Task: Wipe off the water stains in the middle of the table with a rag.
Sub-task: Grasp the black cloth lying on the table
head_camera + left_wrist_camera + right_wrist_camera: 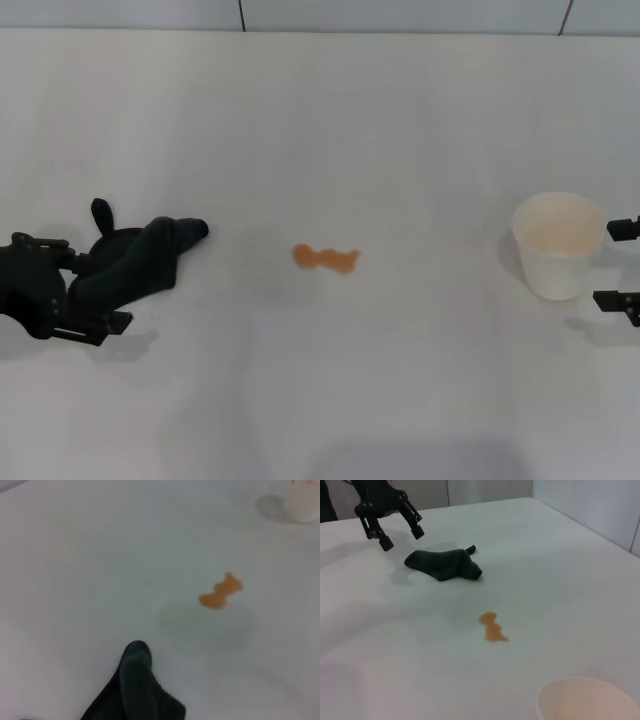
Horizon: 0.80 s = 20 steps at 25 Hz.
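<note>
The rag [140,262] lies crumpled on the white table [350,130] at the left, its loop tab pointing away. It also shows in the left wrist view [135,690] and the right wrist view [445,564]. My left gripper [88,288] is open and empty, just over the rag's left end; the right wrist view shows the left gripper [402,537] raised clear of the cloth. The orange-brown water stains [325,258] sit mid-table, right of the rag, and show in both wrist views [221,592] [492,627]. My right gripper [612,264] is open at the right edge.
A white paper cup [558,245] stands upright at the right, just left of the right gripper's fingers. It shows in the left wrist view [302,500] and the right wrist view [585,702]. A wall runs along the table's far edge.
</note>
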Available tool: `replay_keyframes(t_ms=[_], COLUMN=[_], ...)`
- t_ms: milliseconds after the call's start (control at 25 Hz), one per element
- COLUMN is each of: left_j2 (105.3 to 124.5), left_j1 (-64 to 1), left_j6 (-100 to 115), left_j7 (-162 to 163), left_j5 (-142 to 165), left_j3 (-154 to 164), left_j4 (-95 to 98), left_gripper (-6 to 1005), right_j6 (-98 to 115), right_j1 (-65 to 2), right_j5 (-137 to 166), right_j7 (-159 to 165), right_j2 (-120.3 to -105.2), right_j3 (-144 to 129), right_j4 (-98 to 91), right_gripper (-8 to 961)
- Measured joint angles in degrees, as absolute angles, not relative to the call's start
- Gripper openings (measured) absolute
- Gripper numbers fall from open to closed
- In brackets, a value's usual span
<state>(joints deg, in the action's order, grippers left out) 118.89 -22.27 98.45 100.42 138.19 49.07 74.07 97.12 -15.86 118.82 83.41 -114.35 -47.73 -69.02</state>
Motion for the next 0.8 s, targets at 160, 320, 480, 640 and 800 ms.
replay_keyframes(t_ms=[160, 320, 480, 640, 800], left_j2=[119.09, 119.1, 119.09, 119.09, 119.09], left_j1=[-22.4, -22.4, -22.5, -22.5, -22.5], left_j6=[98.7, 98.7, 98.5, 98.5, 98.5], left_j7=[100.6, 100.6, 100.7, 100.7, 100.7], left_j5=[138.1, 138.1, 138.0, 138.0, 138.0], left_j3=[49.6, 49.6, 49.7, 49.7, 49.8], left_j4=[74.0, 74.0, 74.1, 74.0, 73.9], left_gripper=[875, 875, 875, 875, 875], right_j6=[97.1, 97.5, 98.4, 99.4, 99.6], right_j1=[-16.4, -16.6, -16.8, -18.1, -18.7], right_j5=[118.7, 118.6, 118.3, 118.4, 118.8], right_j7=[83.5, 84.1, 84.8, 85.8, 86.1], right_j2=[-114.09, -113.91, -113.97, -113.99, -113.96], right_j3=[-47.7, -47.7, -47.6, -47.6, -47.9], right_j4=[-69.2, -70.9, -73.2, -73.7, -73.7], right_gripper=[874, 874, 874, 874, 874])
